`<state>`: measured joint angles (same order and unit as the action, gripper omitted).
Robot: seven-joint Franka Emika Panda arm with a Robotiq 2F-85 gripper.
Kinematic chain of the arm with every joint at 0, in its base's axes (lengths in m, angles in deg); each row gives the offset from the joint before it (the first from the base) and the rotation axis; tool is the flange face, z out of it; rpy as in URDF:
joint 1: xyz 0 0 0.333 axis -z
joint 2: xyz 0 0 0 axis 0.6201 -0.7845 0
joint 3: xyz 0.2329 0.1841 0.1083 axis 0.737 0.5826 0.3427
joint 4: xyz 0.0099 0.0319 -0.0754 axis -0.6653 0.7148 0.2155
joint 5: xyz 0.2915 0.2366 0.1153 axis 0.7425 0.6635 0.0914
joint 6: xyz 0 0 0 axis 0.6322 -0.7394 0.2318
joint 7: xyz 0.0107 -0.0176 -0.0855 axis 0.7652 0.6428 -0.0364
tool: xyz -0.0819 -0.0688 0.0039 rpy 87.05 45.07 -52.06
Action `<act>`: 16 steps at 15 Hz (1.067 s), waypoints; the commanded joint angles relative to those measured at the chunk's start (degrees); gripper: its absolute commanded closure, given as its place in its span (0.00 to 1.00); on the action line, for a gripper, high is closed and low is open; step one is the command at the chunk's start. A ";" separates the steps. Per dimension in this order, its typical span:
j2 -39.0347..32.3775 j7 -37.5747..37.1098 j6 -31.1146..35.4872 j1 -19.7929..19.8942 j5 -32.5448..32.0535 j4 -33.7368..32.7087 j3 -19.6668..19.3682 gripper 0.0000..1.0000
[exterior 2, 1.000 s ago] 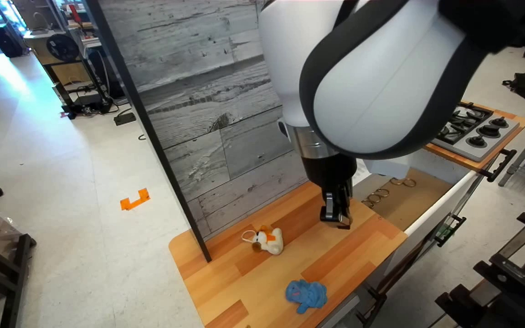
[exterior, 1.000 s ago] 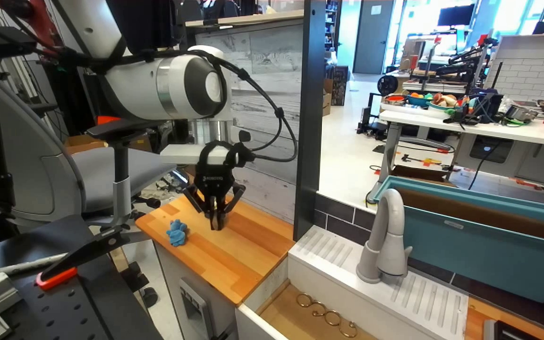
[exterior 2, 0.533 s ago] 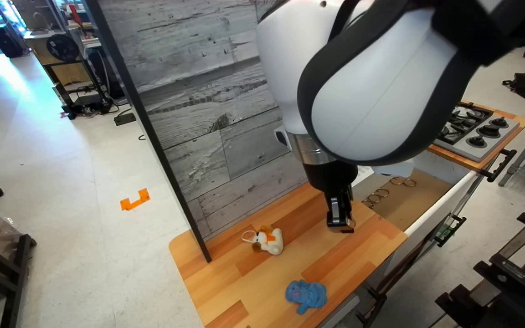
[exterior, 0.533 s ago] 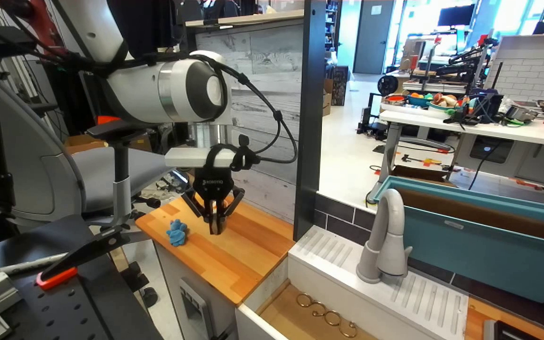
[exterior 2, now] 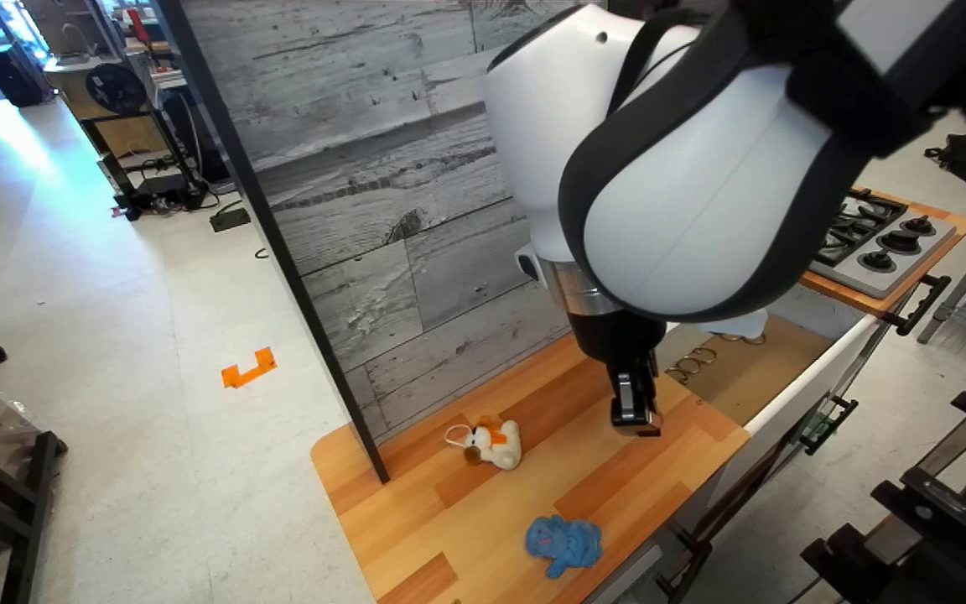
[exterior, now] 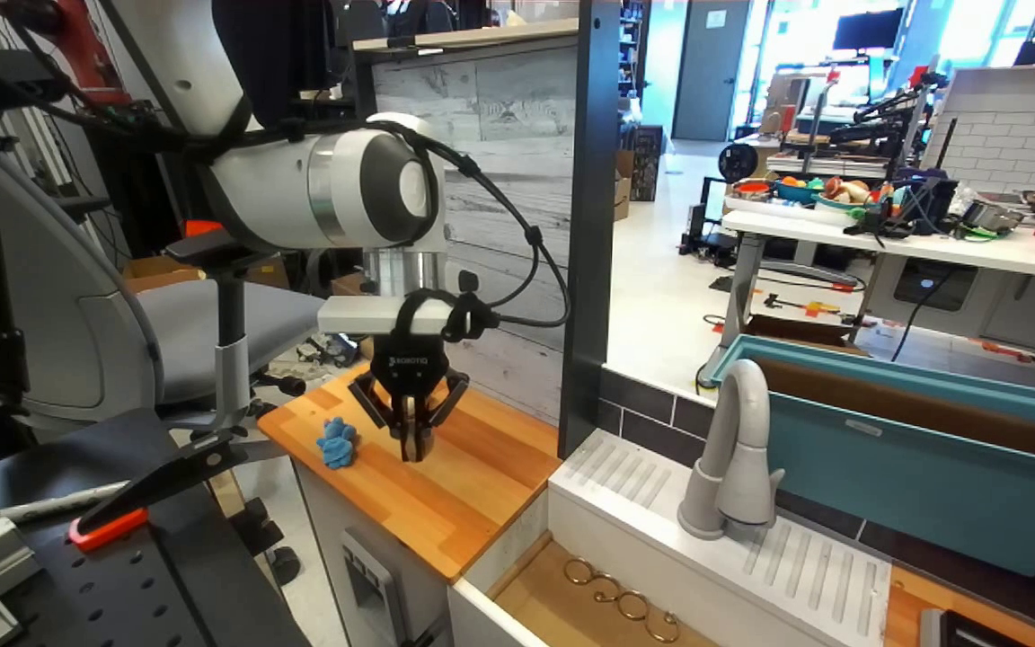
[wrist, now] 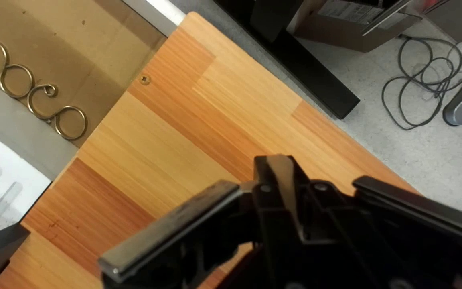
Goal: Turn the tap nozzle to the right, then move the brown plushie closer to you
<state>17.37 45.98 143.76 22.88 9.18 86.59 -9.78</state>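
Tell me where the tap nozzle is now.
In an exterior view, the tap nozzle arches right of centre above the white ribbed sink ledge, in front of the teal bin; the wrist view does not show it.

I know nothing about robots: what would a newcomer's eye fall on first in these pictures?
Probably the big white robot arm, filling much of an exterior view, its closed claw pointing down above the wooden counter. Next might come the bright blue soft toy lying on that counter near its edge. In an exterior view, the grey arched tap nozzle stands out, rising from a grooved white ledge.
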 commanded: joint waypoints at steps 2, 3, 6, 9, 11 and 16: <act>-1.42 -1.61 -0.74 -0.18 -1.83 -1.11 -0.49 0.97; -1.50 -1.83 -0.32 -0.29 -2.00 -0.86 -0.65 0.97; -1.88 -2.64 -0.22 -0.53 -2.14 -1.02 -0.95 0.63; -2.02 -3.25 -0.22 -0.80 -2.64 -1.11 -1.24 0.41; -2.01 -3.80 -0.21 -0.95 -3.24 -1.13 -1.40 0.26; -1.12 -5.21 -0.10 -0.75 -3.53 -0.42 -1.19 0.00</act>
<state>15.93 42.46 143.76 22.62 6.87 86.45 -10.61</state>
